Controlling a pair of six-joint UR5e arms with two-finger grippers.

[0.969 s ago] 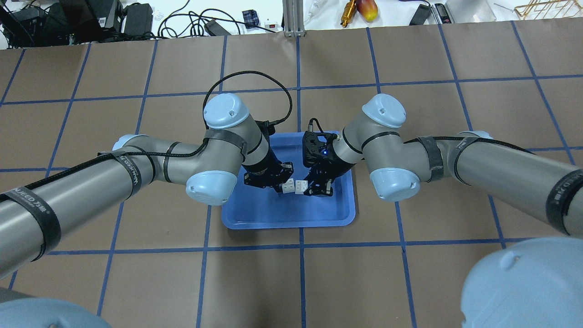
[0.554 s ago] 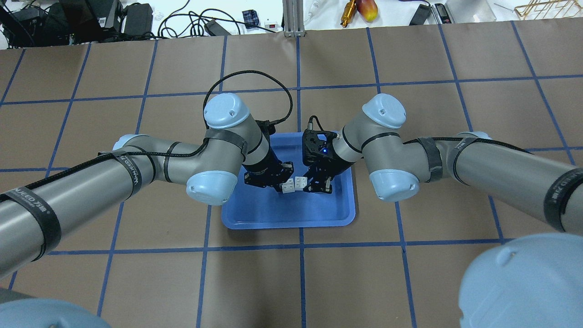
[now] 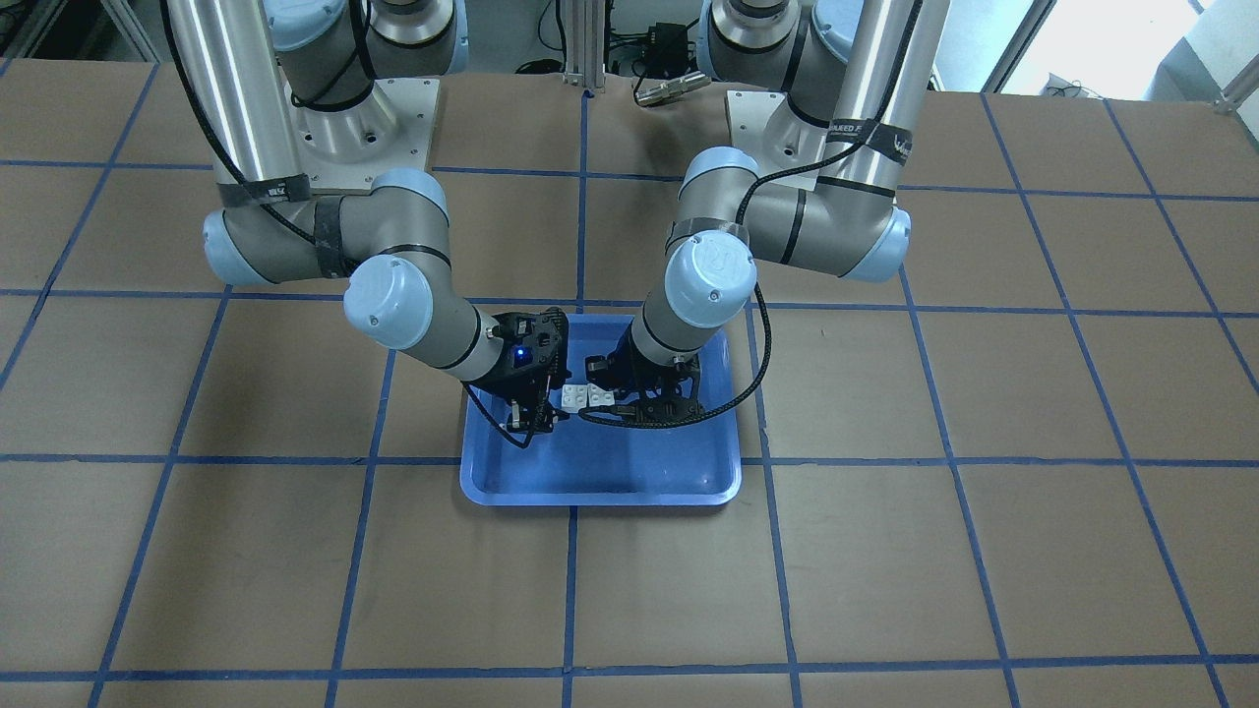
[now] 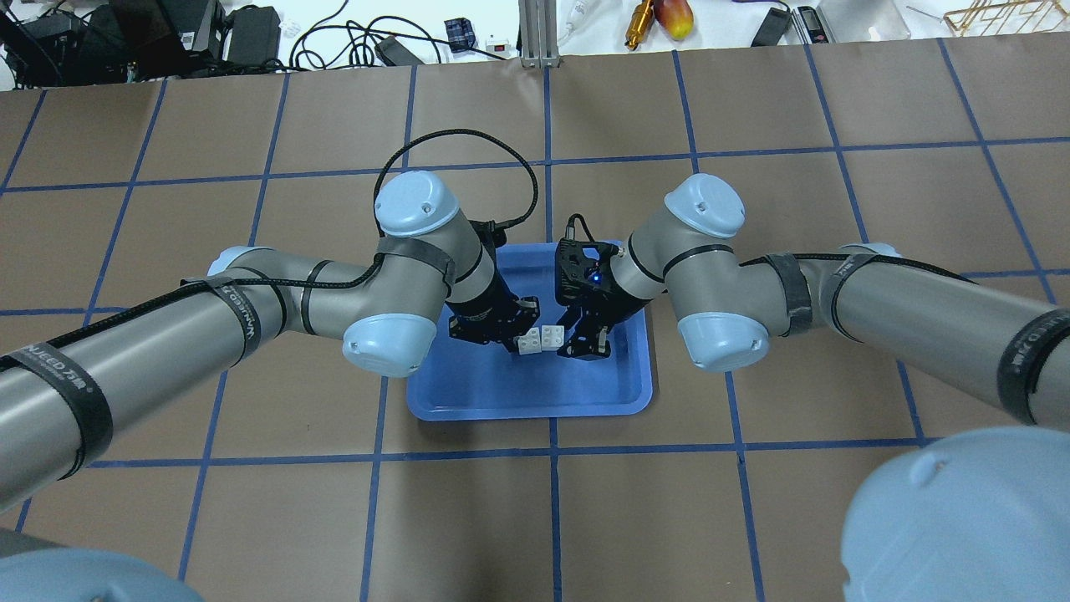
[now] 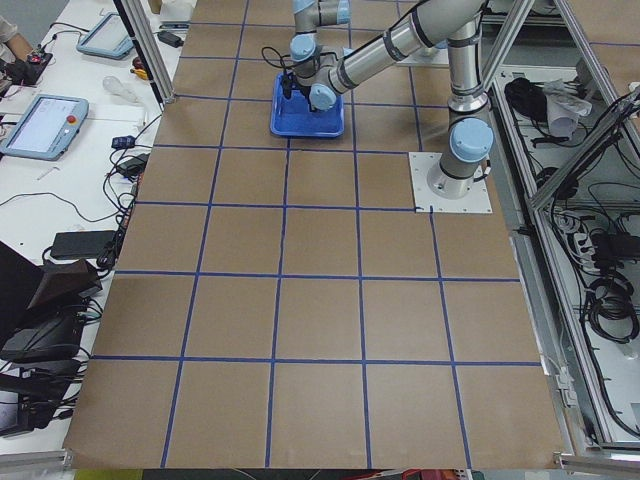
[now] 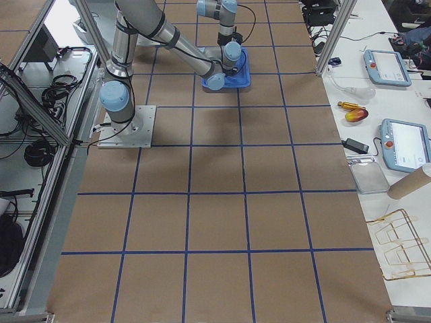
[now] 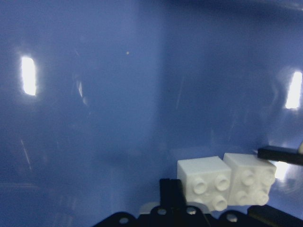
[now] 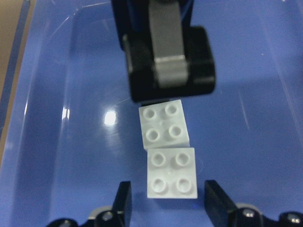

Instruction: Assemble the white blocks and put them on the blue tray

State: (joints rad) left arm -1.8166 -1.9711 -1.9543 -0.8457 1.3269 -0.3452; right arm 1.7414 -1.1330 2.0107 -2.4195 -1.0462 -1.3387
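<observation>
Around white block [image 8: 171, 172], right pincer [image 8: 168, 191] parted

A brown table [image 4: 468, 518] gridded with blue tape [image 4: 555, 518] fills the overhead view, and a white bench [image 4: 719, 25] (strewn with black cables [image 4: 334, 38]) runs along its 12 o'clock edge.

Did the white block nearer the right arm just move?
Yes, slightly: seen from overhead, that white block slid up, toward the blue tray's top rim.
</observation>
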